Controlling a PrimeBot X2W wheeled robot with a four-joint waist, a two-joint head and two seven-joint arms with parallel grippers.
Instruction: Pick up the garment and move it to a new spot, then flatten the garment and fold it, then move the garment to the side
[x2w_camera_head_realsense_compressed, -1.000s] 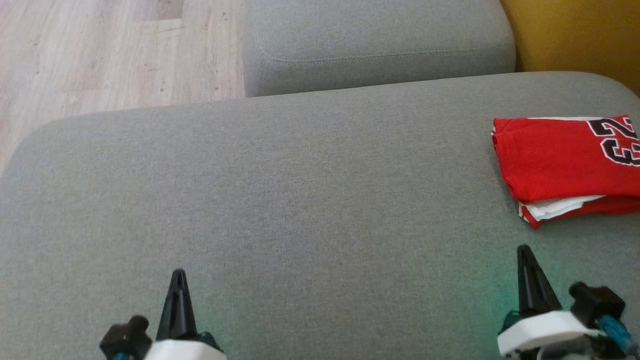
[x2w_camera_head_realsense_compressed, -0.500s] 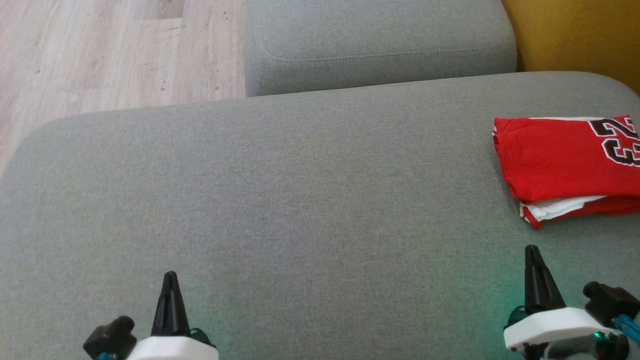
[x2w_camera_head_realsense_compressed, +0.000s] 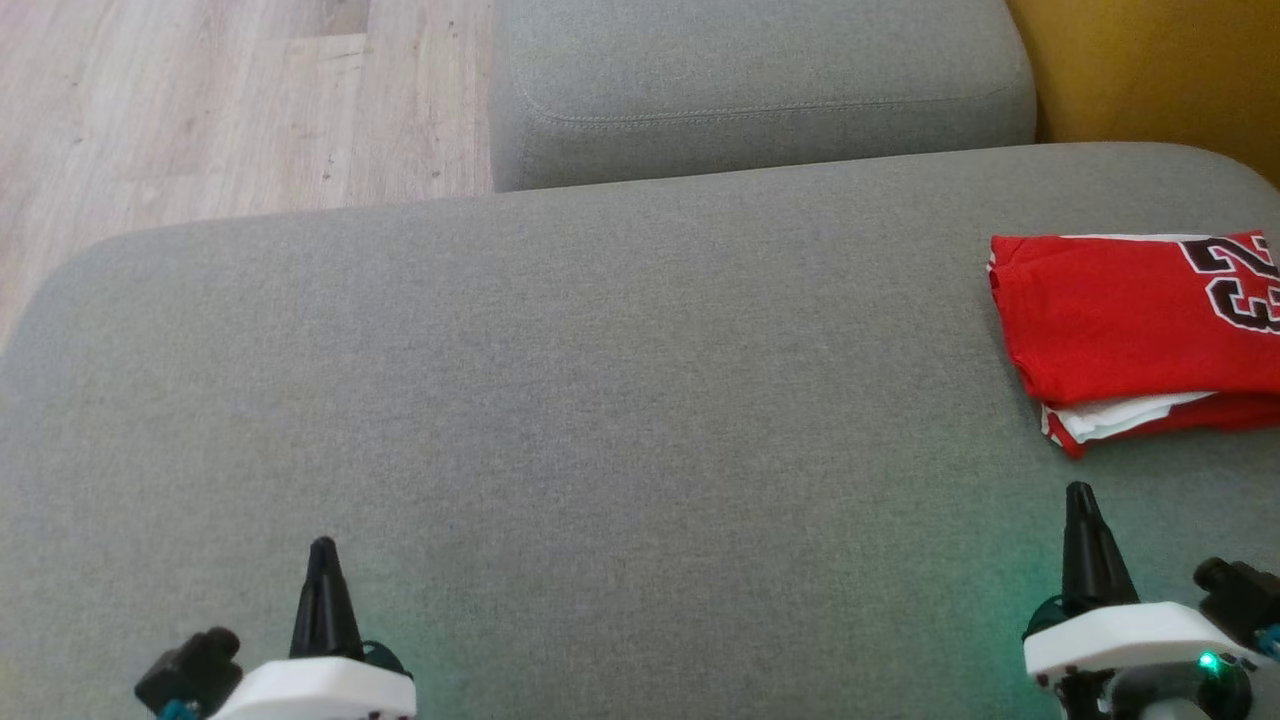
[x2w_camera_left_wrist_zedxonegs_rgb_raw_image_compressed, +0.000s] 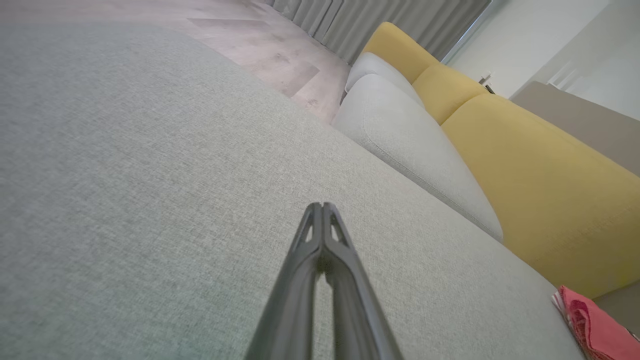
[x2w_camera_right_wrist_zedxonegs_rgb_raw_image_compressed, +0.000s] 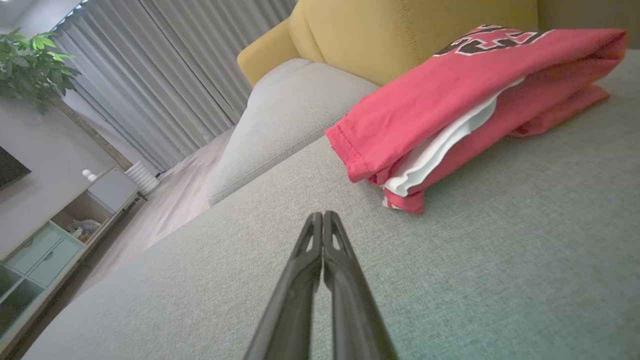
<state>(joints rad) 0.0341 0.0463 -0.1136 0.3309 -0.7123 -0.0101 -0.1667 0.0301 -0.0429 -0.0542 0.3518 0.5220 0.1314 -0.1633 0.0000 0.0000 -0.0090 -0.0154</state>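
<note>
Jaws pressed shut and empty, dark fingers (x2w_camera_head_realsense_compressed: 322, 600) pointing forward, both arms sit low over the grey sofa seat (x2w_camera_head_realsense_compressed: 600, 350): the left arm (x2w_camera_head_realsense_compressed: 310, 690) at near left, the right arm (x2w_camera_head_realsense_compressed: 1120, 640) at near right, just short of the folded red garment (x2w_camera_head_realsense_compressed: 1110, 320) by the seat's right edge.

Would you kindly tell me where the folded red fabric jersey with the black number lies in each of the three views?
Head view: the folded red fabric jersey lies at the right edge, on the grey upholstered seat.
Left wrist view: the jersey is in the bottom right corner.
Right wrist view: the jersey is at the upper right.
Shared landmark: the yellow sofa back cushion beyond the jersey.
</note>
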